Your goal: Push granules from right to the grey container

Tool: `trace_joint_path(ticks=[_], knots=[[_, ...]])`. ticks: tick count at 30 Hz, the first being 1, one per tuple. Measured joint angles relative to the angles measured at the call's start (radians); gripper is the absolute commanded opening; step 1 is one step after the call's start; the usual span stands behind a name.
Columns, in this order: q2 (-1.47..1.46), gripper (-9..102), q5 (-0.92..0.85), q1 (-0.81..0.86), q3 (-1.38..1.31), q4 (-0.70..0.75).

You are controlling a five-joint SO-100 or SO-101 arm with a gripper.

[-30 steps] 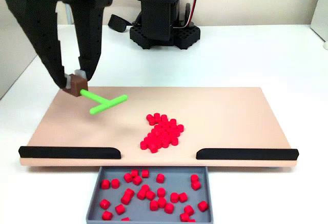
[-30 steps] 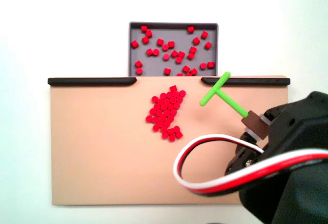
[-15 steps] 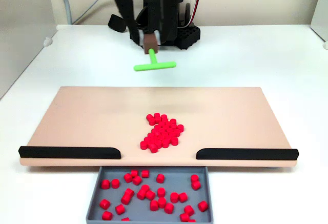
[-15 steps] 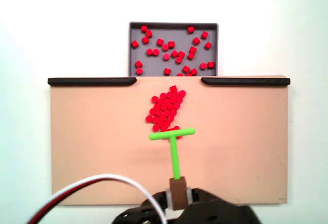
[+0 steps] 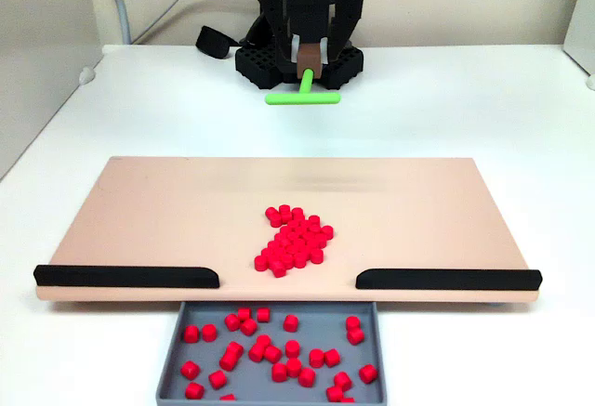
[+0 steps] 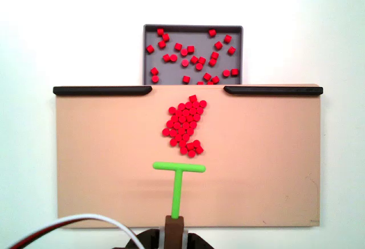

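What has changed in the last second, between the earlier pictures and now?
The gripper, holding the green T tool throughout, swung it from the board's side to behind the pile of granules, crossbar facing the pile, then drew it slightly back toward the arm's base. The pile, the granules in the grey container and the board stayed put.

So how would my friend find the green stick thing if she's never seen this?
Find the big tan board in the fixed view from above. Just below the pile of red granules is the green T-shaped tool, its brown handle held in the gripper. It's the only green thing there.
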Motion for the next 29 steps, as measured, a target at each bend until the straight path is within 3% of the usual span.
trace_joint_path(ticks=[29], knots=[[0.005,0,-0.064,0.005,0.0,-0.003]])
